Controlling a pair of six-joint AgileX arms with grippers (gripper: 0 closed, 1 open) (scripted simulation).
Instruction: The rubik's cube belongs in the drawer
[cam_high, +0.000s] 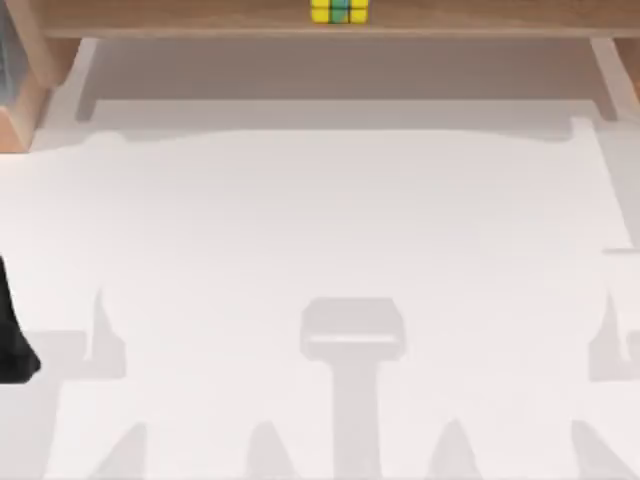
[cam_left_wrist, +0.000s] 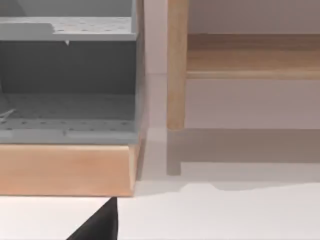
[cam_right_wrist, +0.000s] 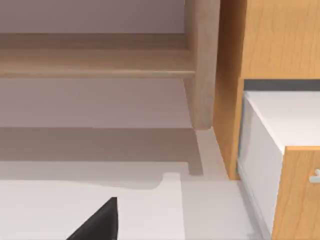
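1. The rubik's cube (cam_high: 339, 11) sits on a wooden shelf (cam_high: 200, 17) at the far edge of the top view, about mid-width. It is raised above the white tabletop (cam_high: 320, 230), w/ shaded open space beneath the shelf. It is untouched, nothing near it.

2. Left arm: a dark part of it (cam_high: 12, 335) shows at the top view's left edge, low down, well apart from the cube. It looks parked. Its pincer (cam_left_wrist: 100, 222) appears as a dark wedge at the lower edge of the left wrist view; whether it is spread or pressed together cannot be told.

3. Left wrist cam faces a wood-framed cabinet (cam_left_wrist: 65, 170) w/ grey perforated inner shelves (cam_left_wrist: 67, 125), plus a wooden post (cam_left_wrist: 176, 65) holding the long shelf.

4. Right arm: its pincer (cam_right_wrist: 100, 222) is likewise a dark wedge in the right wrist view; state cannot be told.

5. Right wrist cam faces a wooden unit (cam_right_wrist: 280, 40) w/ a white-lined drawer (cam_right_wrist: 280, 125) that looks pulled out, its wooden front (cam_right_wrist: 300, 190) nearer the cam. Judgement: this is prob. the target drawer, already open, so no opening step seems needed.

6. Judgement on progress: nothing started; cube is not in the drawer and not gripped.

7. Judgement on next move: an arm must reach far back to the shelf. The cube is small vs. the pincer, so a centred pinch matters. Risk: nudging it off the shelf.
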